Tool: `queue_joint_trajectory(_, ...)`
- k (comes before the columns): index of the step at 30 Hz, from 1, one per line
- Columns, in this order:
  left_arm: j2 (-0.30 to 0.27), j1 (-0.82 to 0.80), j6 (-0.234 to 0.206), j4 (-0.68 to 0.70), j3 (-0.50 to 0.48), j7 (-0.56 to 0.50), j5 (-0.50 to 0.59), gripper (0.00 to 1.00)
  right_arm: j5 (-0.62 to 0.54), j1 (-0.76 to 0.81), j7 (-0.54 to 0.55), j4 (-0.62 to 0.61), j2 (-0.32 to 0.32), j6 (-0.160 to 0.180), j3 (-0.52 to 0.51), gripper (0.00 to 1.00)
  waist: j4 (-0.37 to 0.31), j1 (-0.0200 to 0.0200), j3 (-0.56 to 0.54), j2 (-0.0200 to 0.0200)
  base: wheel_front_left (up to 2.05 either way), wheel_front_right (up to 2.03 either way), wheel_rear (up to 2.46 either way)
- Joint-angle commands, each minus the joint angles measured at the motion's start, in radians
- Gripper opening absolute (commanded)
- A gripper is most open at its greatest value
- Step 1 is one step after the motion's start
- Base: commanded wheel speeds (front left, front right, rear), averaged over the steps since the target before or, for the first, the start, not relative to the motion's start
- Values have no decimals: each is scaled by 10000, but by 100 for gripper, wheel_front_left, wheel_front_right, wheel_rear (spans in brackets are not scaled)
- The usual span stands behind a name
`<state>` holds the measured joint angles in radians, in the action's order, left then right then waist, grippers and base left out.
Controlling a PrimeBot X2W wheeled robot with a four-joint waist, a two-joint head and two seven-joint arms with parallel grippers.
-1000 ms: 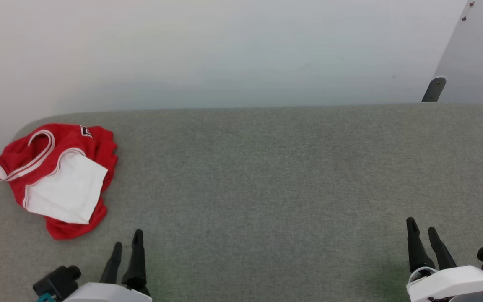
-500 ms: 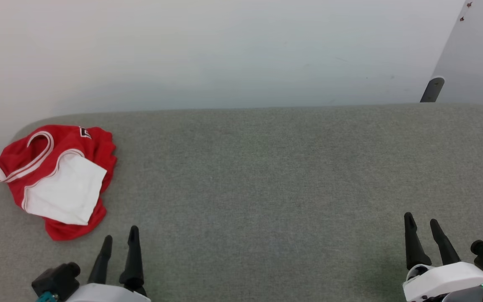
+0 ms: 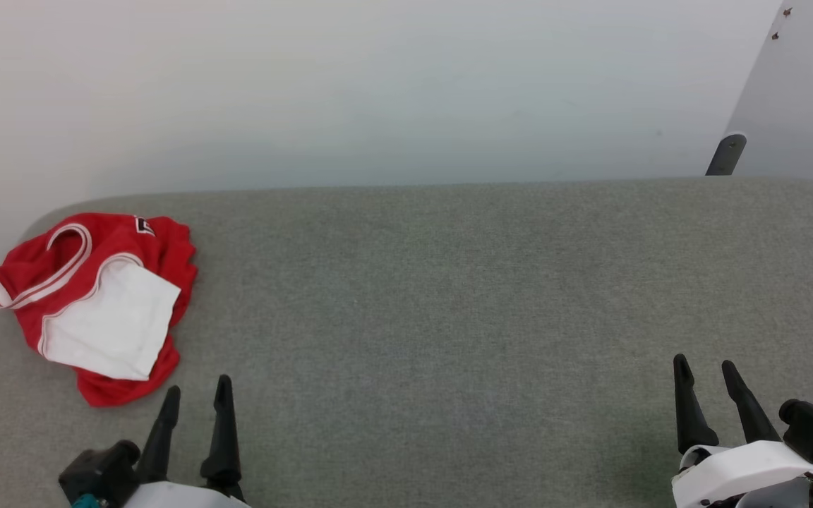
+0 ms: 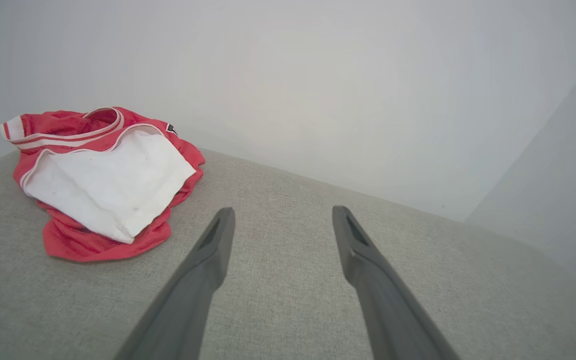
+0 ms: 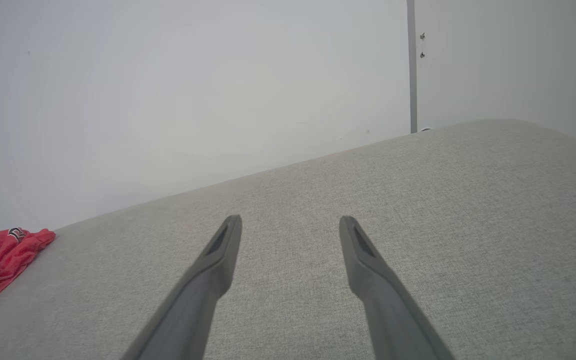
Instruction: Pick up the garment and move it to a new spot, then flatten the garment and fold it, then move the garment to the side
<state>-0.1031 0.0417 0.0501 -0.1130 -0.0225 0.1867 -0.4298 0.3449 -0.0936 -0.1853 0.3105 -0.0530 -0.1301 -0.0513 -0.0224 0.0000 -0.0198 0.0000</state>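
Not much going on yet, honestly. The garment (image 3: 96,303) is bunched in a heap at the far left of the grey tabletop (image 3: 449,317), red mesh with a white sleeve flopped over the top and the striped collar loop poking toward the left edge. There's a little dark patch of lettering near its top, but it's too small for me to read. Compared with a second ago, the whole head view has slipped down a hair, so the jersey's tiny shift is the camera and not the cloth. It hasn't been touched. What has actually changed is the left end effector (image 3: 196,384): it has crept a bit to the left at the bottom of the frame and turned slightly, so its fingertips now sit just below and right of the heap's lower hem, near it but not on it. The right end effector (image 3: 703,360) has nudged up and left a touch in the lower right corner, well apart from the garment. Both are spread wide with nothing between the fingers, just bare fabric in both wrist views. So I'd say we're at the very start, with the left arm lining up for the first pick and the moving, flattening and folding all still to do.
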Motion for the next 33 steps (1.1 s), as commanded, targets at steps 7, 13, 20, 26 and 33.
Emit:
queue_joint_trajectory(7, 9, 84, 112, 252, -82, 214, 858, 100, -695, -168, -233, -84, -20, -7, 122, 100, -5, 0, -50, 0, 0, 0, 0)
queue_joint_trajectory(13, 43, 167, 171, 358, -150, 347, 1399, 100, -1142, -213, -330, -99, -36, -8, 193, 100, -27, 0, -76, 0, 0, 0, 0)
queue_joint_trajectory(20, 84, 211, 232, 422, -189, 479, 1991, 100, -1735, -199, -441, -151, -41, -8, 240, 100, -47, 0, -116, 0, 0, 0, 0)
queue_joint_trajectory(26, 110, 291, 296, 498, -215, 603, 2478, 100, -2195, -166, -554, -160, -74, -9, 291, 100, -43, 0, -149, 0, 0, 0, 0)
queue_joint_trajectory(33, 129, 402, 365, 564, -266, 712, 3010, 100, -2681, -120, -637, -179, -70, -9, 368, 100, -52, 0, -216, 0, 0, 0, 0)
